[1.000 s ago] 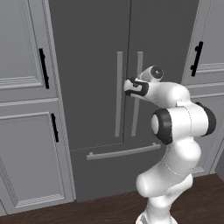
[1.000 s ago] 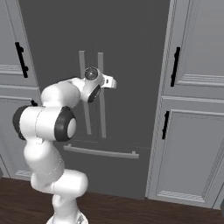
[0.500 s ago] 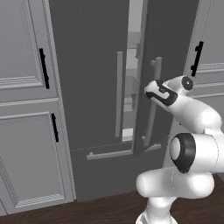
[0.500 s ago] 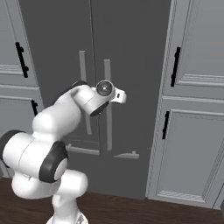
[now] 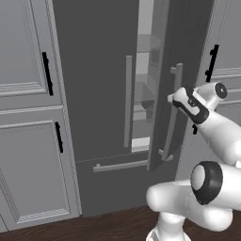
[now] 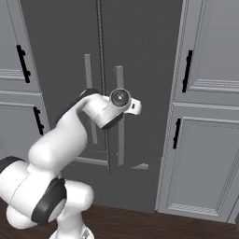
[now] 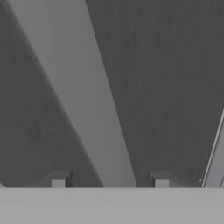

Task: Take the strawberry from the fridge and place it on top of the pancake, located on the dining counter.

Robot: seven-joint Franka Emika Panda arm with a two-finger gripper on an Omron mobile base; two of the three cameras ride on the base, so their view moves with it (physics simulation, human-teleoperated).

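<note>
The dark grey fridge [image 5: 94,70] stands ahead with its right door [image 5: 188,47] swung partly out, and pale shelves [image 5: 143,94] show through the gap. My gripper [image 5: 175,98] sits at that door's long bar handle [image 5: 173,113]. In the hand view the handle [image 7: 83,96] runs between my fingertips [image 7: 59,179], which stand wide apart around it, so the gripper [image 7: 110,180] is open. From the right base view the hand [image 6: 122,100] is at the same handle [image 6: 120,140]. The strawberry is hidden inside the fridge. The pancake and dining counter are out of view.
Paneled light grey cabinets with black handles flank the fridge on the left [image 5: 28,94] and right [image 6: 205,116]. The left door's bar handle [image 5: 127,101] and the bottom drawer's handle [image 5: 120,165] are near the arm. Dark wood floor [image 6: 154,224] lies below.
The fridge's right door went from shut to partly open, swinging out further each frame. My hand travelled with its handle, out and to the right, and the arm folded back.
</note>
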